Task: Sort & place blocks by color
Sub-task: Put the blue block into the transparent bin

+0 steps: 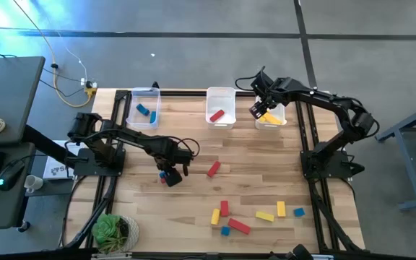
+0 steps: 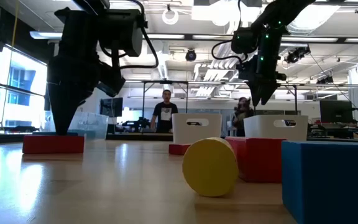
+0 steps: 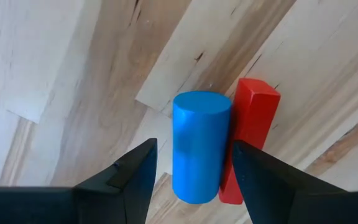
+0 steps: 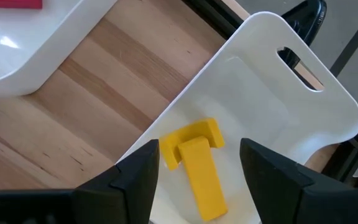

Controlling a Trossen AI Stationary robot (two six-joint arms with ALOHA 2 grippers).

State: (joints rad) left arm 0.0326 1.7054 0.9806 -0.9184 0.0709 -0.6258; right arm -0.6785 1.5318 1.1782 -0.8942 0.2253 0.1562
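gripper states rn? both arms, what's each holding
Left gripper: open, fingers straddling the blue cylinder beside a red block, not gripped.
Right gripper: open, empty, over the bin with yellow blocks.

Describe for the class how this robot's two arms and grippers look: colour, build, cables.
Both arms are black, jointed tubes on black bases, with thin dark cables looping alongside. The left gripper and right gripper each end in two matte black, wedge-shaped fingers. No markings are readable.

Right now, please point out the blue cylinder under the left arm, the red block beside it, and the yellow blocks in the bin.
blue cylinder (image 3: pixel 199 146), left wrist view, curved side.
red block (image 3: pixel 252 124), left wrist view, long face.
yellow blocks (image 4: pixel 201 171), right wrist view, upper bar's top.
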